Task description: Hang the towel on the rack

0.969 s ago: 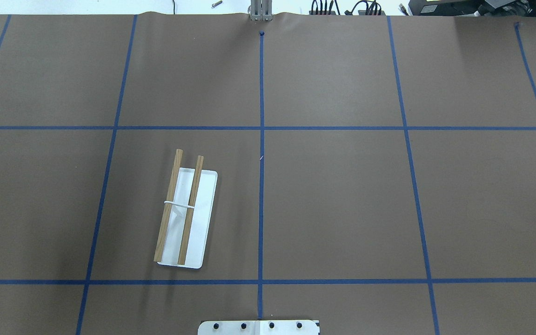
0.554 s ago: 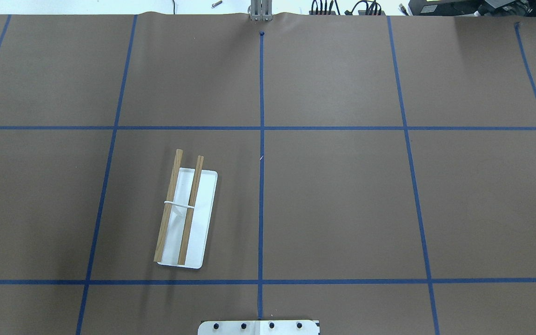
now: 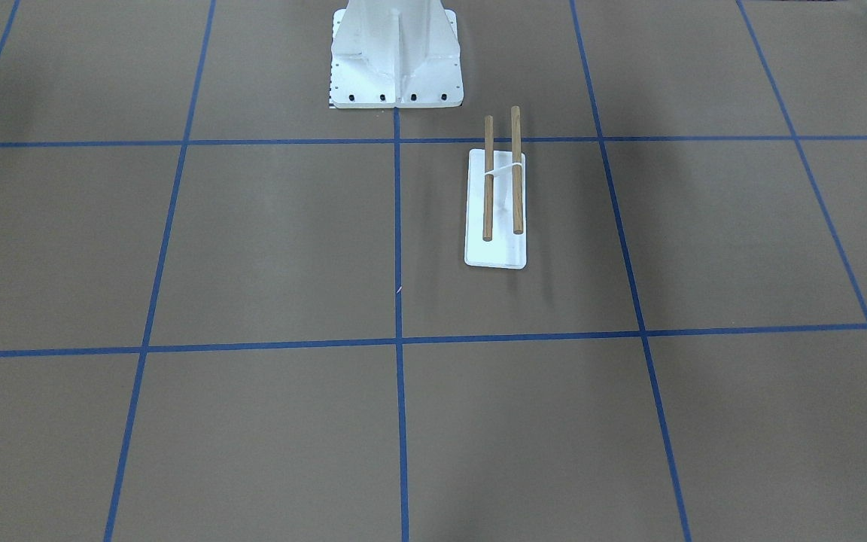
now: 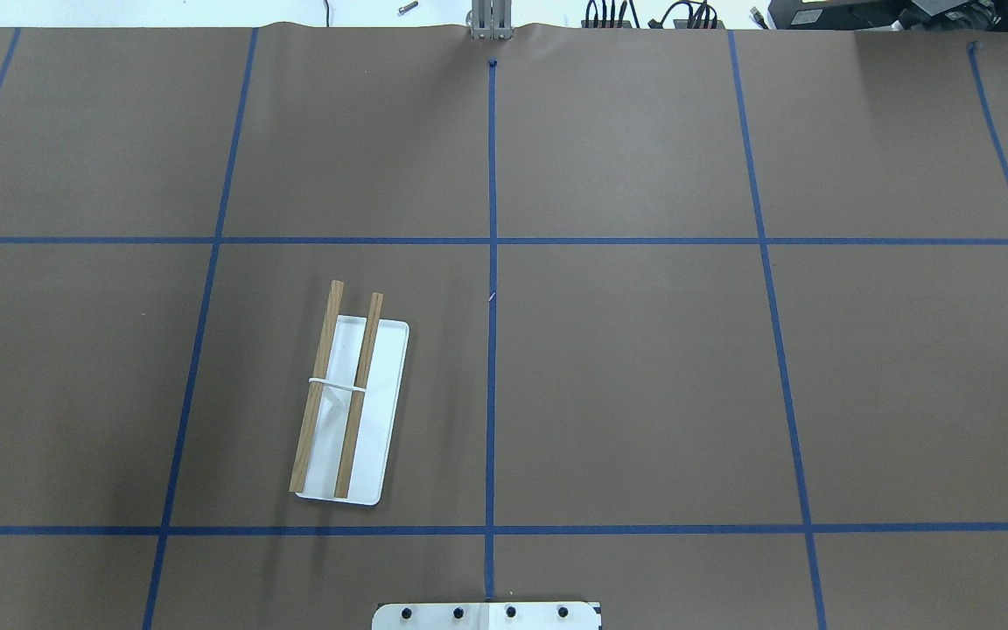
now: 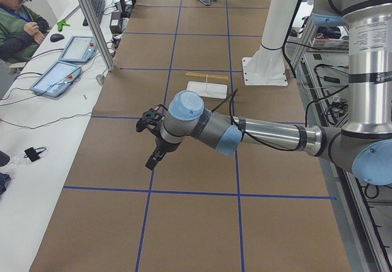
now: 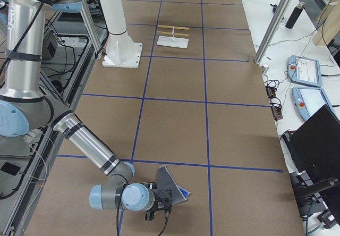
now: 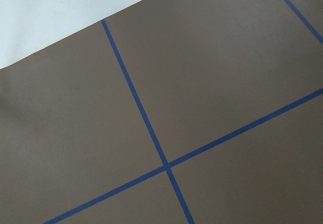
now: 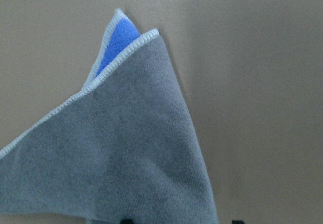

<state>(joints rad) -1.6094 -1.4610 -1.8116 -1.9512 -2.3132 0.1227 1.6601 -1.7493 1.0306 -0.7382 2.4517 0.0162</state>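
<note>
- At the right-hand end of the brown-papered table (image 4: pixel 644 394), as the robot has it, the towel (image 6: pixel 169 185) sits right against the right gripper (image 6: pixel 161 200) and rises in a tent-like peak.
- Seen close from the wrist, the towel (image 8: pixel 126 153) is dark grey, soft and napped, with pale grey stitching along its edges. A folded corner at the peak shows a bright blue underside.
- Only two small dark fingertips (image 8: pixel 127 221) peek in at that view's bottom edge, with cloth between them. Whether the claw pinches the cloth or merely straddles it, I cannot tell.
- The rack (image 4: pixel 348 402) stands on the robot's left half of the table, well apart from the towel. It has a flat white base and two parallel wooden rods above it, joined by a thin white crosspiece.
- In the front-facing view the rack (image 3: pixel 495 207) is near the white pedestal (image 3: pixel 396 53) but does not touch it.
- The left gripper (image 5: pixel 153 158) hangs above the table, nearer the left end than the rack, angled down. It shows only from the side, so I cannot tell whether it is apart or together.
</note>
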